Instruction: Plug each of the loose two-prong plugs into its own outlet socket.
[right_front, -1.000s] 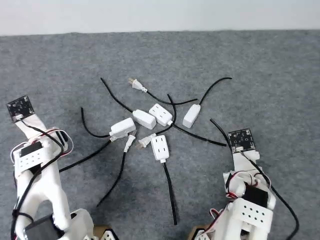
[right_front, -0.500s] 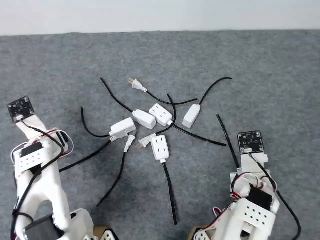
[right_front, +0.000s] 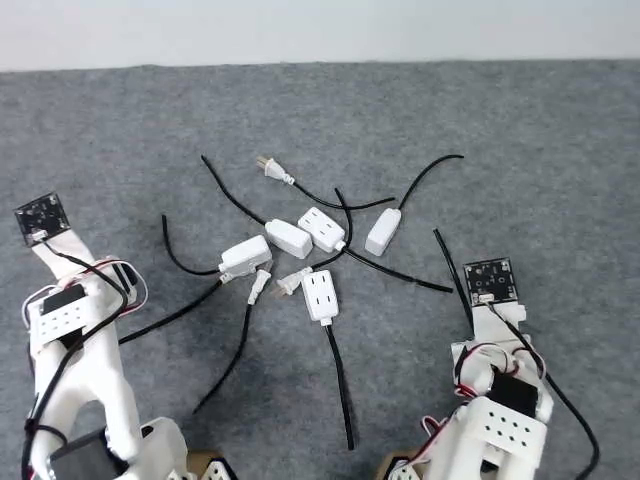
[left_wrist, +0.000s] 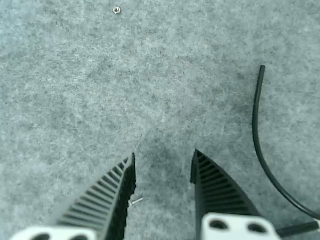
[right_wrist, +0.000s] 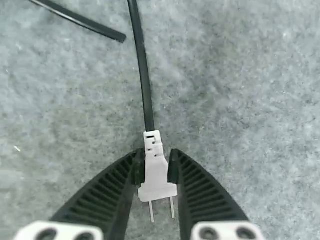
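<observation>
My right gripper (right_wrist: 156, 154) is shut on a white two-prong plug (right_wrist: 156, 175); its prongs point back toward the wrist and its black cord (right_wrist: 142, 75) runs away over the carpet. In the high view that cord (right_front: 450, 265) leads to the right arm (right_front: 497, 395) at the front right. My left gripper (left_wrist: 164, 156) hangs open above bare carpet beside a black cord (left_wrist: 260, 140), at the far left (right_front: 42, 218). In the middle lie white outlet sockets (right_front: 320, 295) (right_front: 322, 228) (right_front: 383, 231) and loose plugs (right_front: 268, 166) (right_front: 288, 283) (right_front: 260, 287).
Grey carpet (right_front: 520, 130) covers the table up to a pale wall at the back. Black cords (right_front: 235, 205) cross one another among the sockets in the middle. Two more white blocks (right_front: 289, 238) (right_front: 245, 255) lie there. A tiny screw (left_wrist: 116, 9) rests on the carpet.
The right arm shifted right with the plug, dragging its cord's end rightward, then eased slightly back to the left. The left arm has kept still.
</observation>
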